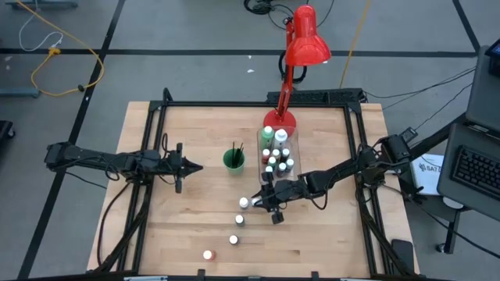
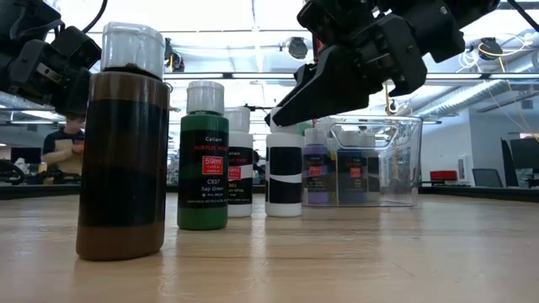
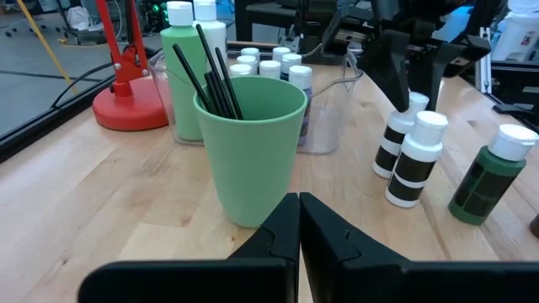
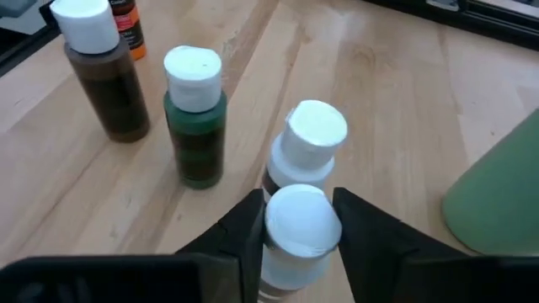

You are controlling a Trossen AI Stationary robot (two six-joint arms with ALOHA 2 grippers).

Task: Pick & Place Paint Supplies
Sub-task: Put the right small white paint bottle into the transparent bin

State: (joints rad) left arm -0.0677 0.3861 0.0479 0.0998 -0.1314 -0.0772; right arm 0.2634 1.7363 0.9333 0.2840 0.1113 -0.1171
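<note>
Just in front of the clear plastic bin [image 1: 279,160], the right gripper [image 4: 296,220] brackets the round white cap of a black-banded paint bottle [image 4: 295,236], its dark fingers at either side; contact cannot be told. A twin bottle [image 4: 305,143] stands just beside it on pale wood. The left gripper [image 3: 298,225], fingers pressed together, hangs near the smooth green cup [image 3: 250,151] holding thin dark brushes [image 3: 209,77].

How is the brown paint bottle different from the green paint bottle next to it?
In the low view, the brown bottle looks larger and stands nearer the camera than the green bottle. The brown one shows a black label with no readable print on this side; the green one shows a printed label. The brown one's paint is dark brown, the green one's deep green. Both stand upright on the table, white-capped, untouched by any pincer.
</note>
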